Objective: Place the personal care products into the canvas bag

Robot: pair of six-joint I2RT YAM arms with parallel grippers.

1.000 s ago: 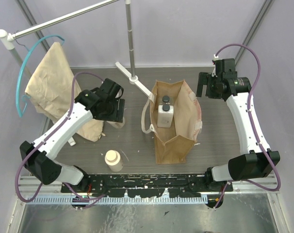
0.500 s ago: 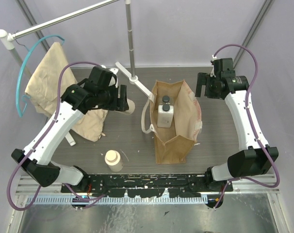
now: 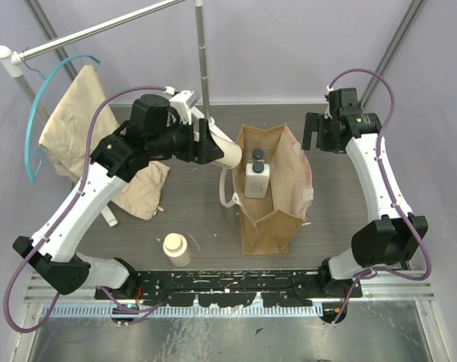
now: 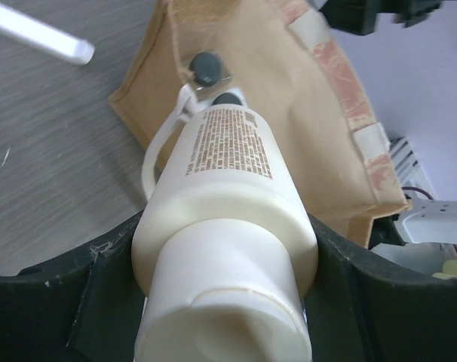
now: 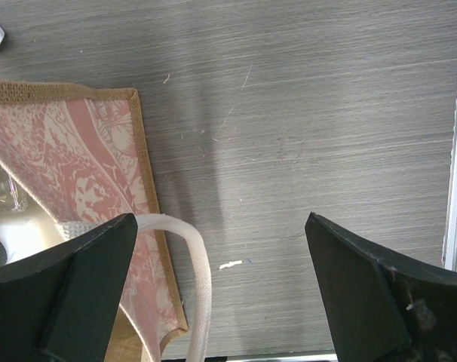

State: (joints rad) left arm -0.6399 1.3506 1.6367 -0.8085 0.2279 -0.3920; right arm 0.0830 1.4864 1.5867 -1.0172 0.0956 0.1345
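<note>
The tan canvas bag (image 3: 277,215) stands at the table's middle, mouth up, with one whitish rectangular and one clear dark-capped bottle (image 3: 256,176) inside. My left gripper (image 3: 211,148) is shut on a cream cylindrical bottle (image 3: 228,155), held in the air beside the bag's far left corner, its base toward the mouth. In the left wrist view the bottle (image 4: 230,197) fills the jaws, with the bag (image 4: 304,98) beyond. A second cream bottle (image 3: 176,250) stands on the table near the front left. My right gripper (image 3: 313,131) is open and empty above the bag's far right corner (image 5: 70,151).
A pale beige cloth garment (image 3: 93,143) hangs from a teal hanger (image 3: 40,113) at the back left. A metal stand pole (image 3: 204,68) with white base (image 3: 206,121) rises behind the bag. The bag's whitish strap (image 5: 194,271) curls under my right gripper.
My left gripper lifted the cream bottle from beside the garment and carried it right and up toward the bag's mouth. The right arm shifted only slightly.
</note>
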